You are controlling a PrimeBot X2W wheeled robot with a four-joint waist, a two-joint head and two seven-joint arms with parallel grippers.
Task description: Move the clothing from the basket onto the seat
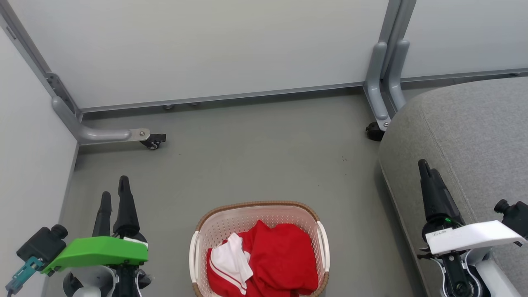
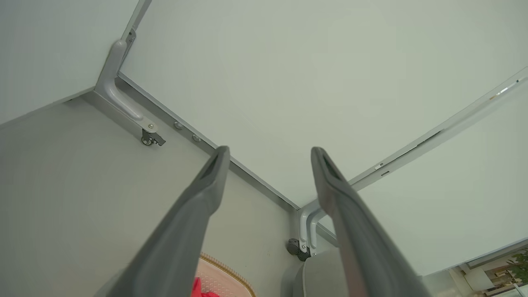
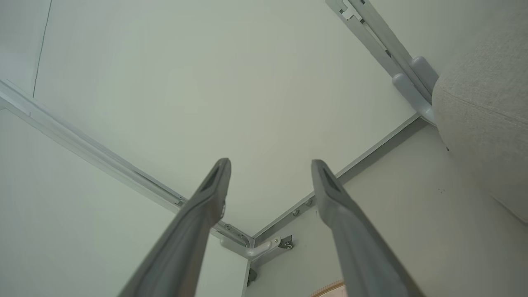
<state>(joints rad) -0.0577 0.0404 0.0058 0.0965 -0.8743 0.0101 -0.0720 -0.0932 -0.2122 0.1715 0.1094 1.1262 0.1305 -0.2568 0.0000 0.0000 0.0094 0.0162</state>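
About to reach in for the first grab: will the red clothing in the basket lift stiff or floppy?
Probably floppy: the clothing lies crumpled in soft folds in the basket, so it should drape from a pinch. Likely light, since it looks like thin fabric. The white-panelled piece overlaps the plain red one, so one grab may drag both up.

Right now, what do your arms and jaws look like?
Left gripper: long black tapered jaws, a bright green wrist cover, a black camera with a teal plug. Right gripper: matching black jaws, a white cover bearing a small label, a green light.
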